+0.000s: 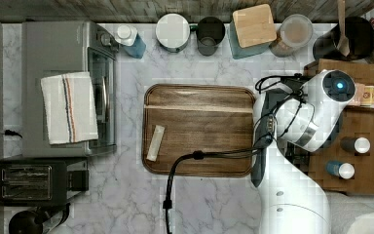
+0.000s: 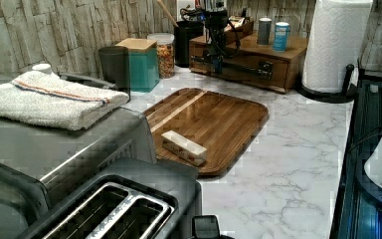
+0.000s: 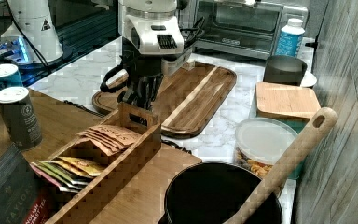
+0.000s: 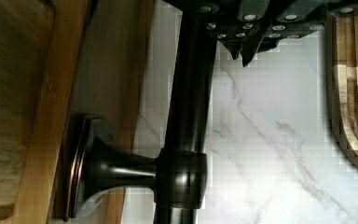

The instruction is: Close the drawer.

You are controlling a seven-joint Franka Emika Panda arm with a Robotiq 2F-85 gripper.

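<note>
Along the top view's left edge a silver toaster oven (image 1: 58,48) stands on the marble surface (image 1: 209,204) with a striped white towel (image 1: 69,107) folded on its roof, and a black two-slot toaster (image 1: 29,183) sits just beside it. Moving toward the middle of the top view, a dark rounded wooden tray (image 1: 199,122) lies flat on the surface, with a small pale packet (image 1: 156,142) resting on it near its left end. A black cable (image 1: 175,175) runs across the tray's lower edge toward the arm. Next comes the white arm (image 1: 316,117), bent over the gap between the tray and a low wooden cabinet (image 1: 370,131) at the top view's right. The drawer (image 2: 243,78) sits in the face of that cabinet that looks toward the tray, and a long dark bar handle (image 4: 189,116) spans its front; I cannot tell how far out it stands. From the wrist view the gripper (image 4: 243,56) hangs right next to that bar, its fingers (image 4: 235,49) drawn together with nothing between them, the handle lying alongside them over the marble. On the cabinet top, farthest right in the top view, stand two small cans (image 1: 355,145) and a rack of tea packets (image 1: 370,95).
</note>
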